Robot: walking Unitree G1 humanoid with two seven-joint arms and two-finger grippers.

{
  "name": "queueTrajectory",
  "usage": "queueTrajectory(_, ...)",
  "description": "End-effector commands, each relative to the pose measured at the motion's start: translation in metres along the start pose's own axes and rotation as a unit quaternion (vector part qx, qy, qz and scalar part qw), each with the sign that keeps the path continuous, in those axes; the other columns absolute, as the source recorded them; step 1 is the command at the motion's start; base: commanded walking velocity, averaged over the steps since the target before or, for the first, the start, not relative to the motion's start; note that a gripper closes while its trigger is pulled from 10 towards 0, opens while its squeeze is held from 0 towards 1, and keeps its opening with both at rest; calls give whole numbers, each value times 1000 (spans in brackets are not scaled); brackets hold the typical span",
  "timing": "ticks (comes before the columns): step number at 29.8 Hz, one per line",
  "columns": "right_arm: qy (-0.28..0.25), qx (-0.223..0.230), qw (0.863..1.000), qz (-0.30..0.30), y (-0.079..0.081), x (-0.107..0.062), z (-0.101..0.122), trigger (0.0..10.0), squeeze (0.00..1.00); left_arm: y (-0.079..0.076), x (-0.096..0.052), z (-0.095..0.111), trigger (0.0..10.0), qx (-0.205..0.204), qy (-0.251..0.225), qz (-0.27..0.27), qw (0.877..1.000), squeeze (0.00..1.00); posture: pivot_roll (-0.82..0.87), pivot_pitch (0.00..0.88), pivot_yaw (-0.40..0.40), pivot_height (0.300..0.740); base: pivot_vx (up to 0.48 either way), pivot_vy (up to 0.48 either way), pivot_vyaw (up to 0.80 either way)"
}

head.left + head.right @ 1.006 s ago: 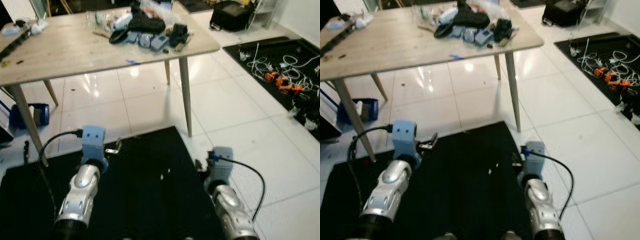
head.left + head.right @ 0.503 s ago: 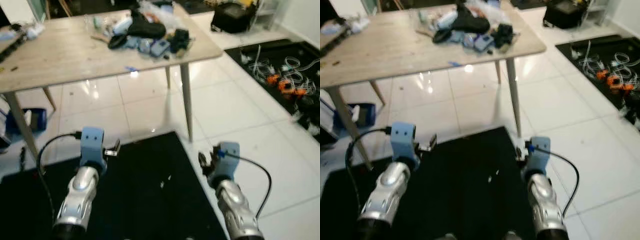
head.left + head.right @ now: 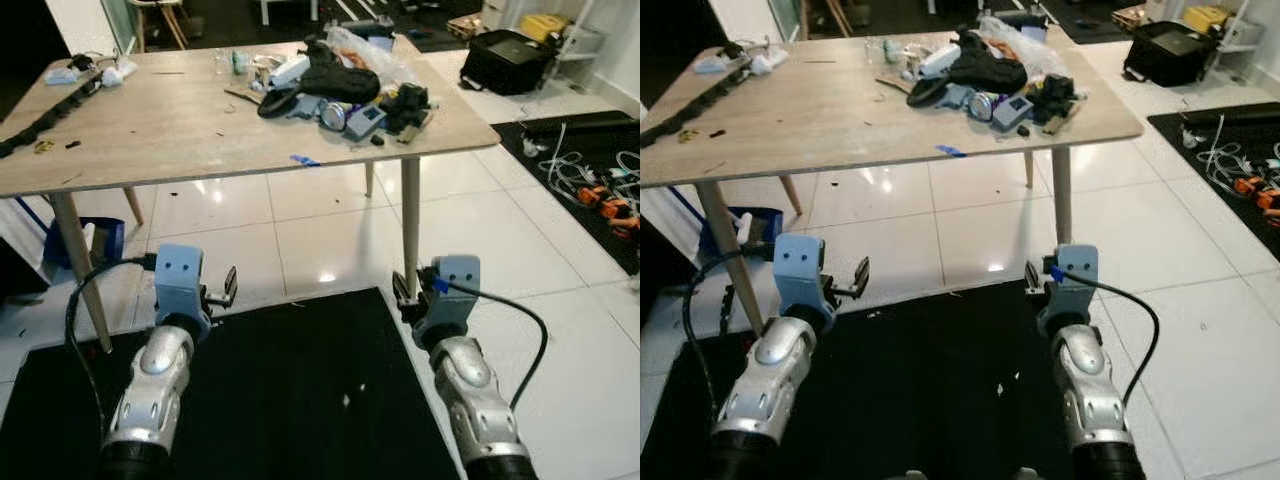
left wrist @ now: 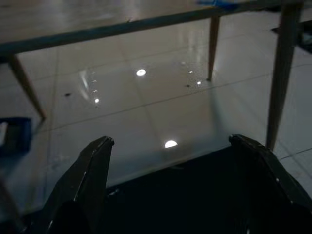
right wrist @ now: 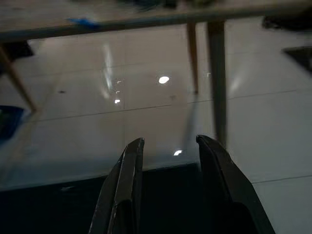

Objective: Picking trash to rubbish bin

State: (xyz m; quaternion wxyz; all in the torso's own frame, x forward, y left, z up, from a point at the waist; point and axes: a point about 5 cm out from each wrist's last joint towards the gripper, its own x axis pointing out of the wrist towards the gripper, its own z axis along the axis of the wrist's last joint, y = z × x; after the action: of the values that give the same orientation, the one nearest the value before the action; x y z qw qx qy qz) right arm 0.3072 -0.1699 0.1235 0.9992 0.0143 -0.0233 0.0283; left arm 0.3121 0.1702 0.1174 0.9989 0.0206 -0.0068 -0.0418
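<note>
Relative to one second ago, the head camera has shifted, so more of the table (image 3: 150, 120) now shows. Both arms remain extended forward and low over the black mat (image 3: 290, 400).

White glossy floor tiles (image 3: 330, 220) surround the mat. The table is light wood with thin tapered legs and stands just beyond the mat's far edge.

Trash location: a clutter heap (image 3: 345, 90) lies on the far right part of the tabletop. It comprises a black fabric item, a crumpled clear plastic bag, and several small blue-grey and dark objects packed together. Individual pieces cannot be identified further. A small blue scrap (image 3: 305, 160) lies apart from the heap, at the table's near edge. A white speck (image 3: 346, 400) lies on the mat between the arms.

Left gripper (image 4: 170, 140): fingers spread wide, nothing between them, aimed at the floor under the table.

Right gripper (image 5: 170, 140): fingers set to a narrow gap, nothing between them, aimed toward the table's near right leg (image 5: 217, 73).
</note>
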Motion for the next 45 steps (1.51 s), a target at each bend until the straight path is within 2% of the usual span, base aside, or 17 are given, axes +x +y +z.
queueTrajectory(1,-8,3,1000,11,7,1,5,10000,0,6,-3,-2,10000,3,7,9,1000,0,10,119,47,740,322,0,0)
queueTrajectory(6,-20,3,1000,5,6,3,12,10000,0,4,-2,1,10000,4,3,6,1000,0,11,113,45,740,324,0,0)
queueTrajectory(16,-36,-28,999,-8,1,3,24,10000,0,3,0,12,10000,2,-9,2,1000,0,12,114,48,740,325,0,0)
queueTrajectory(22,-41,-9,999,-15,1,3,29,10000,0,-1,6,23,10000,-1,-24,-6,1000,0,6,117,54,740,322,0,-267)
queueTrajectory(26,-47,-11,999,-23,-2,3,32,10000,0,-2,7,24,10000,0,-25,-8,1000,0,4,117,56,740,324,0,-800)
queueTrajectory(31,-53,-25,998,-31,-6,2,36,10000,0,-7,7,27,10000,-1,-30,-15,999,0,2,109,55,740,322,0,0)
queueTrajectory(39,-58,-16,998,-34,-7,3,39,10000,0,-9,6,31,10000,2,-35,-21,999,0,4,113,55,740,323,0,0)
queueTrajectory(45,-52,-11,998,-38,-9,2,36,10000,0,-8,6,34,10000,7,-38,-23,999,0,3,121,55,740,326,0,-655)
